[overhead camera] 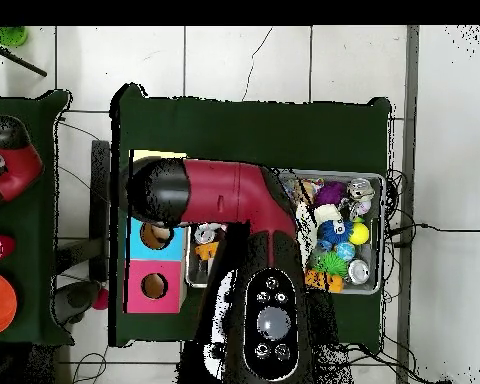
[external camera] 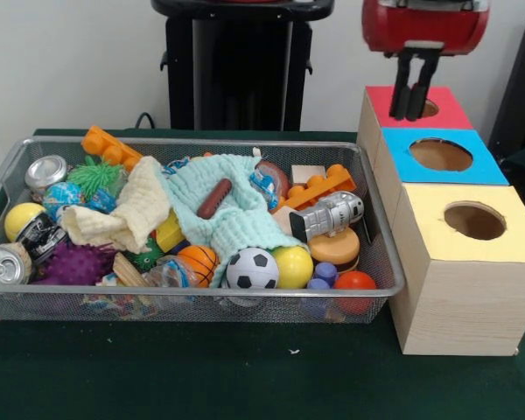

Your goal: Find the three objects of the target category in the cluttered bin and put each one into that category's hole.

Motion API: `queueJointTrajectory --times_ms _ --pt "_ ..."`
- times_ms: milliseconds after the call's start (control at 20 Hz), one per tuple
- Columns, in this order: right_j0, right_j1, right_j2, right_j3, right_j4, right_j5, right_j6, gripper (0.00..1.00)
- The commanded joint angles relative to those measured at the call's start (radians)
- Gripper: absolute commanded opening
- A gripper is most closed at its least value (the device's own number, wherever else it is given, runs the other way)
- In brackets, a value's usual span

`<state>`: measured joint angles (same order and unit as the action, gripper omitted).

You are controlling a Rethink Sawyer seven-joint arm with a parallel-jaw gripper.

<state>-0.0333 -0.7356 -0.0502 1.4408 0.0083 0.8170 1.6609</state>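
One gripper (external camera: 412, 115), fingers together and seemingly empty, hangs over the yellow box; I judge a drop finished, next returning to the bin (external camera: 378, 254).

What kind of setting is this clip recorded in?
Most likely a robotics lab test bench, not a home. A wire bin crammed with toys sits on a green-covered table beside wooden sorting boxes with round holes, and the arm's claw hangs over the yellow-topped one.
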Motion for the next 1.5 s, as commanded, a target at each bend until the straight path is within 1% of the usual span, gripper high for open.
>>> queueJointTrajectory --times_ms 50,250,400,600,750,900,1150,1400,1500 --pt "-0.112 -0.003 0.085 0.18 -0.092 -0.241 -0.042 0.0" --pt "-0.158 -0.071 0.111 0.295 -0.108 -0.215 -0.095 0.0" --pt "-0.183 -0.123 0.122 0.385 -0.117 -0.263 -0.08 0.0" --pt "-0.207 -0.157 0.133 0.446 -0.153 -0.284 -0.088 0.0" --pt "-0.225 -0.17 0.138 0.486 -0.202 -0.296 -0.114 0.0" --pt "-0.249 -0.158 0.149 0.513 -0.256 -0.351 -0.115 0.0" --pt "-0.251 -0.127 0.139 0.519 -0.366 -0.425 -0.08 0.0" --pt "-0.258 -0.103 0.149 0.531 -0.425 -0.498 -0.028 0.0" --pt "-0.253 -0.107 0.14 0.534 -0.444 -0.525 -0.004 0.0"
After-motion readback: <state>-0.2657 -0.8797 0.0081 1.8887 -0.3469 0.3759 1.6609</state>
